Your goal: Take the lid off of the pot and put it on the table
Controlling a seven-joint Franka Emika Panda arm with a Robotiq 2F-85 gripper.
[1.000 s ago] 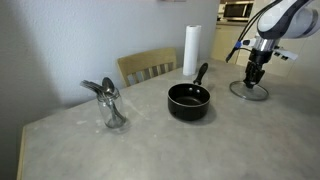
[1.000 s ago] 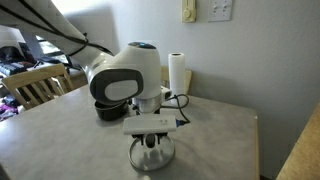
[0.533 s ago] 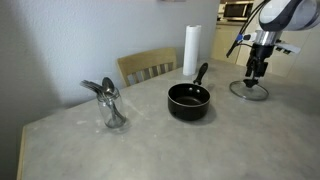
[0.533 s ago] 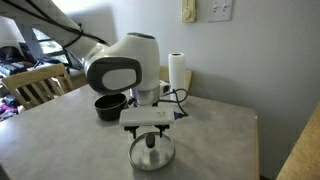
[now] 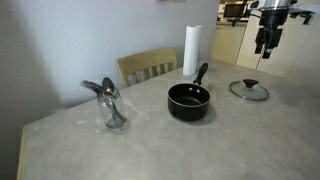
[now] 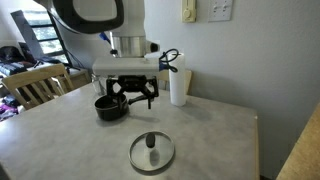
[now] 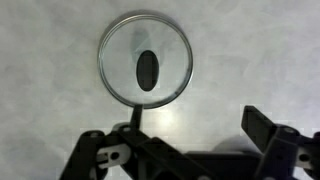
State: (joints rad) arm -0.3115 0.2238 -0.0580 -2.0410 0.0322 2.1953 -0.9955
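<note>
- The glass lid [image 5: 249, 90] lies flat on the table [image 5: 150, 150], knob up, well apart from the black pot [image 5: 188, 100], which stands open to its left in an exterior view.
- The gripper [image 5: 266, 40] hangs high above the lid with its jaws spread wide and nothing between them; the wrist view looks straight down on the lid [image 7: 145, 58].
- The task looks done.
- Risk: the lid seems to sit near the table's edge in an exterior view [image 6: 152, 152], though how near is hard to judge. A careless dip or sideways sweep of the arm could nudge it and send it sliding off.
</note>
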